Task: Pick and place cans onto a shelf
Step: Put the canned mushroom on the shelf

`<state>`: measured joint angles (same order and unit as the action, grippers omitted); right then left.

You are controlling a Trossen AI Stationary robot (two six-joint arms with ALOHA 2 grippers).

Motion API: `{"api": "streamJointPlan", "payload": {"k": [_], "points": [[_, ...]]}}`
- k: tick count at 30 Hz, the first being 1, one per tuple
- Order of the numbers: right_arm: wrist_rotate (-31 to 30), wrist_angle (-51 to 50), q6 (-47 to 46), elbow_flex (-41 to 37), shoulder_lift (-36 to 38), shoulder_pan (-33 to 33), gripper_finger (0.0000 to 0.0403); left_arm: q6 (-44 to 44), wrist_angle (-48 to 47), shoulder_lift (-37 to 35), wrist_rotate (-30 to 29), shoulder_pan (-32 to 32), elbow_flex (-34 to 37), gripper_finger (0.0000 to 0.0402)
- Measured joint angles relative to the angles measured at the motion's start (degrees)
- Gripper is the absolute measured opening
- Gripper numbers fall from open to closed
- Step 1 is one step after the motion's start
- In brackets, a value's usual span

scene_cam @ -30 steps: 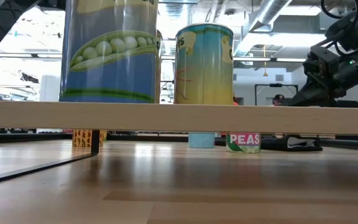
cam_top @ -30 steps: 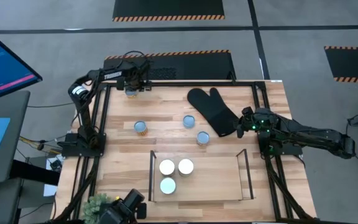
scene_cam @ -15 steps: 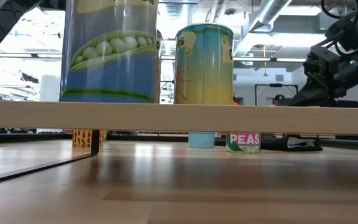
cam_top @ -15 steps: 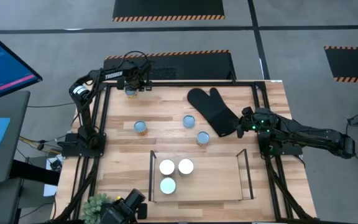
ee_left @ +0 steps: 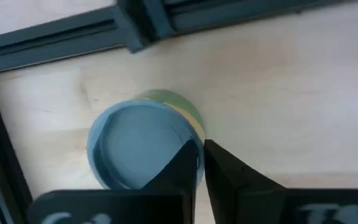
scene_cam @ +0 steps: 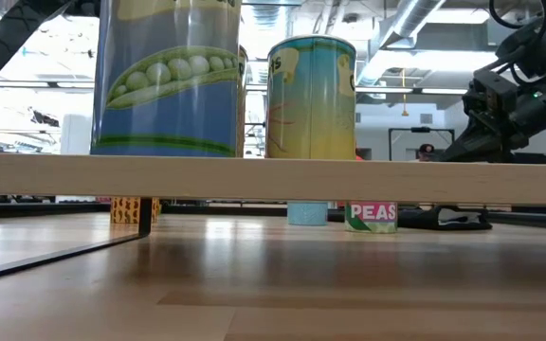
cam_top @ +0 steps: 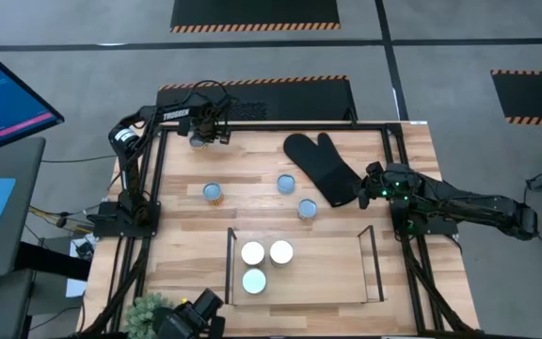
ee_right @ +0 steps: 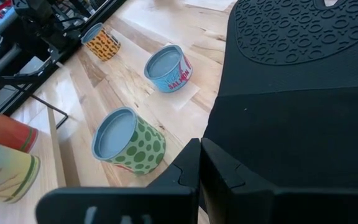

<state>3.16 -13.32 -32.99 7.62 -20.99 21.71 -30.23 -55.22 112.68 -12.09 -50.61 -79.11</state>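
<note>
Wooden-based shelf [cam_top: 327, 282] holds three cans [cam_top: 267, 264].

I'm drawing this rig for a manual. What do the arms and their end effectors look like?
Both arms are dark and slim. The left arm has a white band at one joint, white lettering and thin black cables. The right arm shows green lights. Each end effector, left and right, ends in black, flat, wedge-shaped fingers.

Green can [scene_cam: 372, 216], under the shelf board, far side of the table: read "PEAS" in white letters.
Blue can [ee_right: 168, 68], beside the black mitt: read "SALMON" in red.
Left arm: read "TROSSEN" in white letters.
</note>
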Motion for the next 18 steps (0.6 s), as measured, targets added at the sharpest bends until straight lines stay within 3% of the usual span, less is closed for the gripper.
{"api": "streamJointPlan", "payload": {"k": [8,18], "points": [[0.0,-1.17,0.07,0.0,0.02,0.0,0.0033,4.47,-2.66,-0.98,3.71,0.23,-0.01,0.0002],[0.0,-2.97,0.04,0.0,0.02,0.0,0.0033,9.4,-2.59,-9.27,10.97,3.37,0.0,0.0]]}}
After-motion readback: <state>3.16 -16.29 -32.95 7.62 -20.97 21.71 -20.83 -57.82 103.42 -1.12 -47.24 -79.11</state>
